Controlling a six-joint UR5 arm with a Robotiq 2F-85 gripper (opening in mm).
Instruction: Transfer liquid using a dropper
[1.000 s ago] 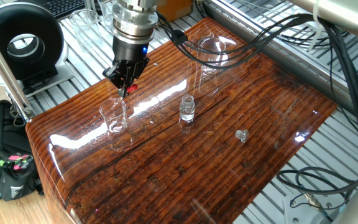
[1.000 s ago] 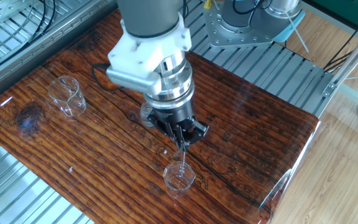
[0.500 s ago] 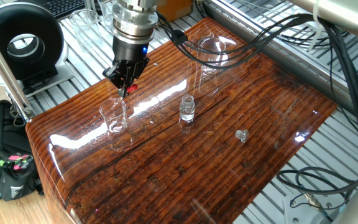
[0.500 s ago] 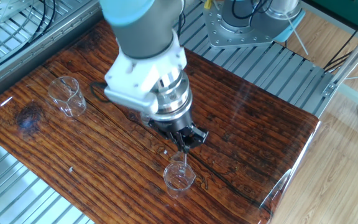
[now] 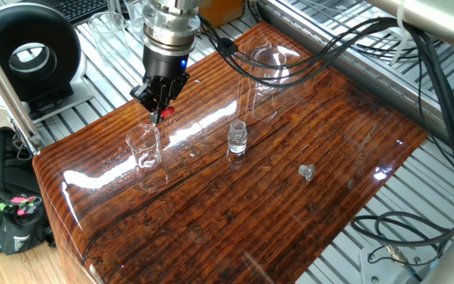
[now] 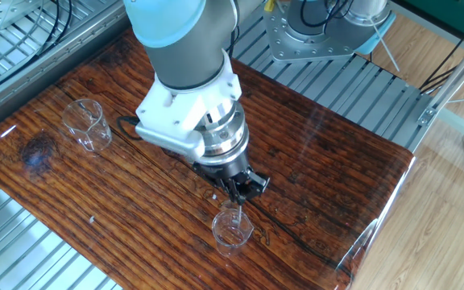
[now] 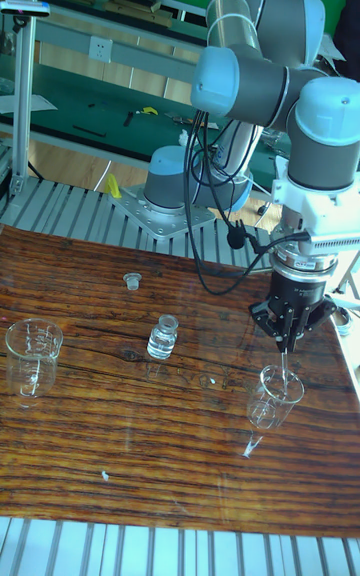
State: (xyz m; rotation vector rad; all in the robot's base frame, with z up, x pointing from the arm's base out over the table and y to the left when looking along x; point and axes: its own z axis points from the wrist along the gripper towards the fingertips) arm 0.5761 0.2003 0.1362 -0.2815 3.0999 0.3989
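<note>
Above the small clear glass beaker (image 7: 275,398) at the counter's (image 7: 120,456) four o'clock, our tool (image 7: 287,338) pinches the thin red-bulbed dropper (image 7: 285,364), so we judge lowering it into the beaker comes next.

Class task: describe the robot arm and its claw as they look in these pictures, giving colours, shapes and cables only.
The arm is built of thick grey tubes with pale blue joint caps. A white wrist block leads to a ribbed silver cylinder, then a black claw with two slim dark fingers. A black cable loops down from the wrist.
</note>
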